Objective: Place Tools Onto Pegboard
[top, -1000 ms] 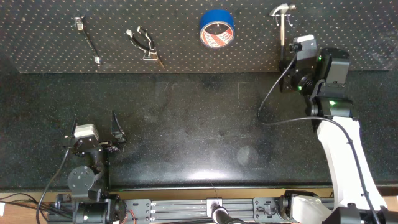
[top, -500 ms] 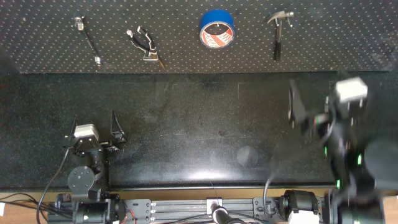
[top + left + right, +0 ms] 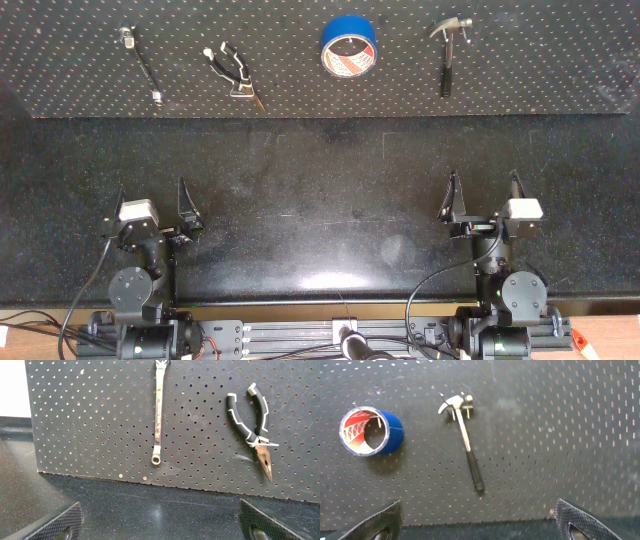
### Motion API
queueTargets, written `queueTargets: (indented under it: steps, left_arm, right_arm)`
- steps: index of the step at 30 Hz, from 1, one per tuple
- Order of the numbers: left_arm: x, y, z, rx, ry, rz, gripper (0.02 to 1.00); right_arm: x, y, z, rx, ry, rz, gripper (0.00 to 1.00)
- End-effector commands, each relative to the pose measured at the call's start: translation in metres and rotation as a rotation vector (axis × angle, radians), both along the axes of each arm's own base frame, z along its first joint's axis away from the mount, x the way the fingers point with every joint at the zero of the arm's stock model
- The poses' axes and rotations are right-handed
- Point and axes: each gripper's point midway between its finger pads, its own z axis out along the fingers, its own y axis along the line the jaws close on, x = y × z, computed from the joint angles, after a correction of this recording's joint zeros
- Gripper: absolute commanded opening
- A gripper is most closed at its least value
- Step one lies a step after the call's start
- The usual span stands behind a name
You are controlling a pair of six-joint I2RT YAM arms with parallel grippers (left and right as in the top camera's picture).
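Note:
Four tools hang on the black pegboard (image 3: 300,90): a wrench (image 3: 141,66) (image 3: 158,410), pliers (image 3: 233,72) (image 3: 252,420), a roll of blue tape (image 3: 349,46) (image 3: 371,431) and a hammer (image 3: 449,58) (image 3: 464,435). My left gripper (image 3: 152,205) rests open near the table's front left, with nothing between its fingers. My right gripper (image 3: 484,196) sits open near the front right, also with nothing in it. Both are far from the board.
The black tabletop (image 3: 320,200) stretches between the board and the arms' bases. A cable (image 3: 430,290) loops by the right arm's base. A white wall edge (image 3: 12,387) shows beside the board's left end.
The right arm has drawn back from the hammer on the pegboard to the table's front right. The hammer stays hanging on its pegs. The left arm has not moved.

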Motion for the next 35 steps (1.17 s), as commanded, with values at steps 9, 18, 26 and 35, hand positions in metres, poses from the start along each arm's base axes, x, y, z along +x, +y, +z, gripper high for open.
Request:
queueTargets:
  steps: [9, 18, 26, 35]
  left_arm:
    - [0.000, 0.001, -0.002, -0.015, -0.001, 0.006, 0.996]
    - [0.000, 0.001, -0.002, -0.015, -0.001, 0.006, 0.996]
    - [0.000, 0.001, -0.002, -0.015, -0.001, 0.006, 0.996]
    - [0.000, 0.001, -0.002, -0.015, -0.001, 0.006, 0.996]
  right_arm:
    - [0.003, 0.013, -0.048, -0.047, 0.137, 0.050, 0.976]
    - [0.003, 0.013, -0.048, -0.047, 0.137, 0.050, 0.976]
    - [0.003, 0.013, -0.048, -0.047, 0.137, 0.050, 0.974]
    - [0.003, 0.013, -0.048, -0.047, 0.137, 0.050, 0.976]
